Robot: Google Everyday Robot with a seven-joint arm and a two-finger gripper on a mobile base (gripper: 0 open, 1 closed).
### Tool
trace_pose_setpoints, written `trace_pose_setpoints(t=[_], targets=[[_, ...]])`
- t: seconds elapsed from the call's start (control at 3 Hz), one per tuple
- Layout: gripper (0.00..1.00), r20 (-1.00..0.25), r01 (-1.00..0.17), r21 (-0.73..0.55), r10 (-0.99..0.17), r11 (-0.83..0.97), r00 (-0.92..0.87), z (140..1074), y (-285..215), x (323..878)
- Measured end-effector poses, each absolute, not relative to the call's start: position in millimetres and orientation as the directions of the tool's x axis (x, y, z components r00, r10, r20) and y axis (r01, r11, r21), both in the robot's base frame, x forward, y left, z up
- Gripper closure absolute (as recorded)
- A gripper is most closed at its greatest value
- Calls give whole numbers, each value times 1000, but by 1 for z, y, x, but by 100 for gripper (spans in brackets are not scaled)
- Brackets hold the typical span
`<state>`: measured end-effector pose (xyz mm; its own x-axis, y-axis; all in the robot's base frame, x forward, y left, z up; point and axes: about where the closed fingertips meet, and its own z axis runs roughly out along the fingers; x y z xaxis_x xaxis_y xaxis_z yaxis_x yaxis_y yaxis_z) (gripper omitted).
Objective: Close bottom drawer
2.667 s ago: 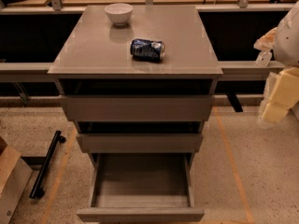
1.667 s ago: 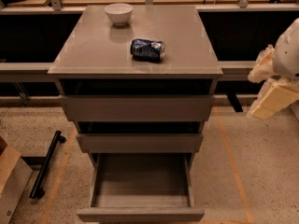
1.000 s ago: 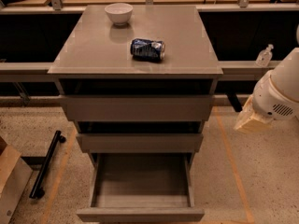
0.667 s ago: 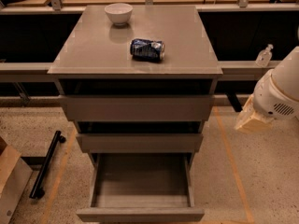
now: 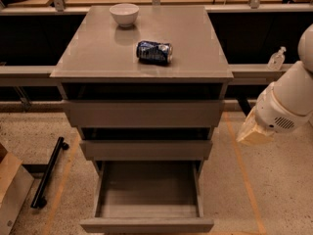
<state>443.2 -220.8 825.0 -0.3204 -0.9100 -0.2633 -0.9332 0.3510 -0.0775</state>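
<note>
Item: bottom drawer (image 5: 146, 199) — lowest in the cabinet (image 5: 142, 58), pulled out toward the camera, inner floor in view; long axis left-right, front panel facing the viewer. On top: white bowl (image 5: 123, 13), blue can (image 5: 154, 52) (lying sideways). Gripper (image 5: 253, 131) — under the arm (image 5: 288, 102), right of the middle drawer (image 5: 146, 150), apart; parted or closed, cannot tell.

The bottom drawer (image 5: 147, 199), a shallow taupe-grey box with a plain handleless front, stands pulled well out at 6 o'clock, level. The claw (image 5: 253, 131) hangs at its 2 o'clock, well apart.
</note>
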Motion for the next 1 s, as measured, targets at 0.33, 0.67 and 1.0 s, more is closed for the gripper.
trace_pose_setpoints(t=[0.33, 0.67, 1.0], targets=[[100, -332, -933, -53, -887, 357, -321, 783, -202, 444], [100, -402, -922, -12, -846, 388, -351, 732, -190, 452], [100, -435, -910, 48, -811, 412, -390, 686, -174, 465]])
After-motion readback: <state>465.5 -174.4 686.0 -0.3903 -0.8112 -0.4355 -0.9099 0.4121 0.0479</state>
